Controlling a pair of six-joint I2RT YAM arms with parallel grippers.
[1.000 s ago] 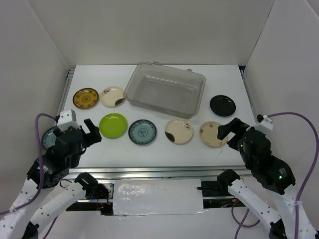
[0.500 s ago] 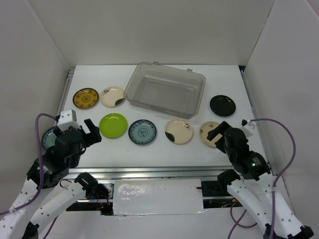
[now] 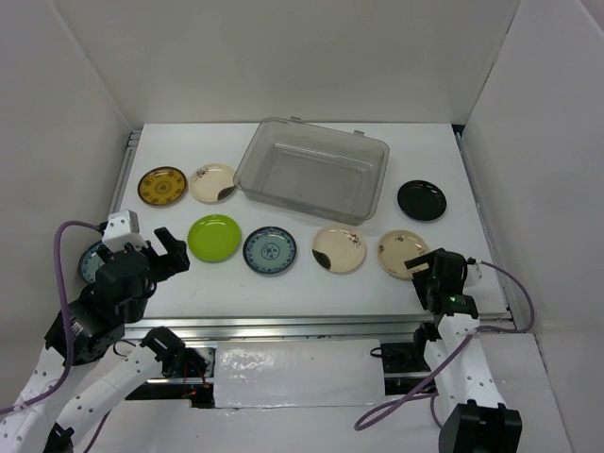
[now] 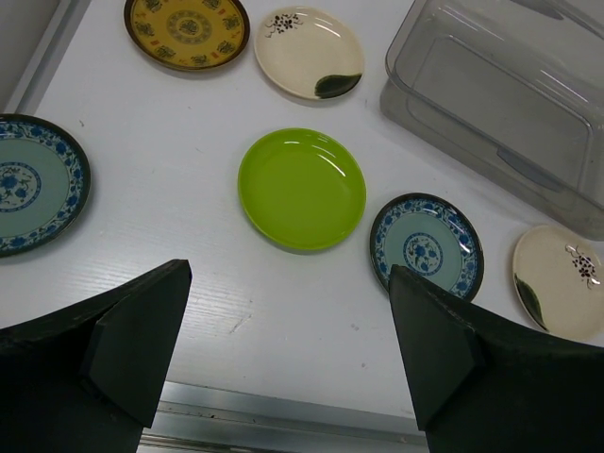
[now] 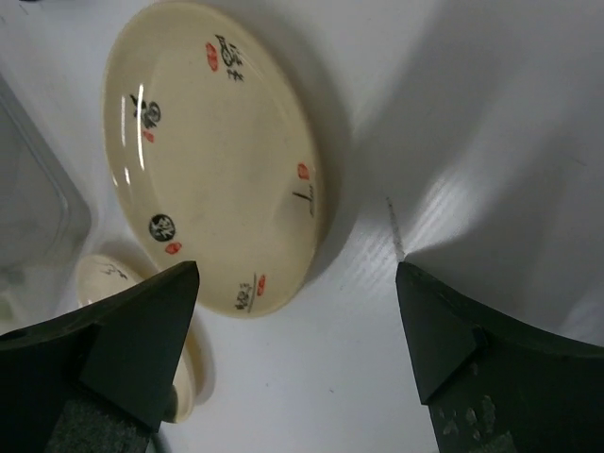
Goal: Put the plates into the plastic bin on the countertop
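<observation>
Left gripper: jaws fully spread, holding nothing, above the near left of the countertop. Right gripper: jaws wide apart, holding nothing, low, just beside a cream plate. Green plate and the others lie on the countertop. Bin: far centre.

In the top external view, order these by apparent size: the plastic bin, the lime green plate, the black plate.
Largest: plastic bin.
Then lime green plate and black plate, which look about alike; no ranking between them.

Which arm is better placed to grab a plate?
Likely right: right gripper is low, jaws open beside the red-marked cream plate; the left gripper hovers high, short of the lime green plate.
</observation>
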